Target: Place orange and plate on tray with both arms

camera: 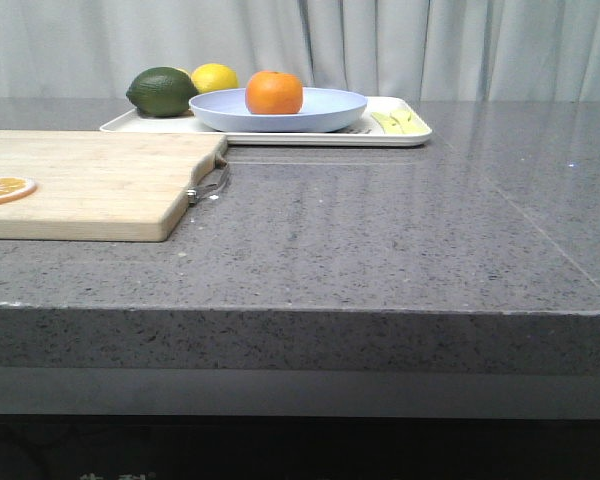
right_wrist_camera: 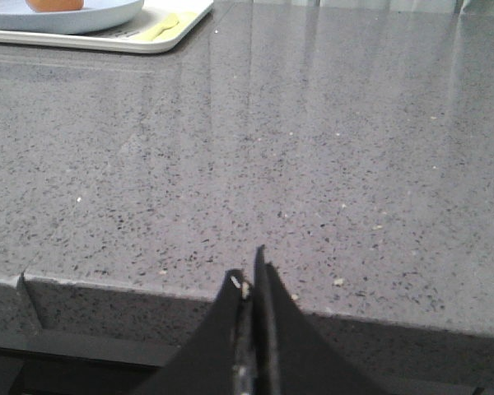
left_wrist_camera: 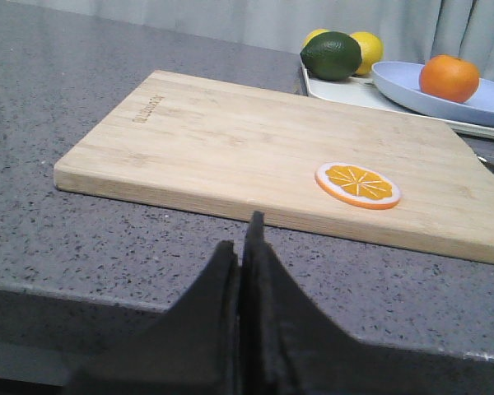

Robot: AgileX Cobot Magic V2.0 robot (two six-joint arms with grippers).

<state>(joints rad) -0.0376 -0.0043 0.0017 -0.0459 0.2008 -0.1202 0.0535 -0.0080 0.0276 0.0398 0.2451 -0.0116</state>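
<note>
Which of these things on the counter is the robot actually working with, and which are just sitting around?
Part of the job:
orange, sitting in the plate
plate, resting on the tray
tray

Just lying about:
lemon and dark green fruit, both on the tray
cutting board
dried orange slice, on the board

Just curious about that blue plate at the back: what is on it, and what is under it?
The orange sits in the plate. Under the plate is the tray; the tray surface beneath it is hidden.

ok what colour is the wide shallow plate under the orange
Pale lavender-blue, matte plate; clearest in the front view.
</note>
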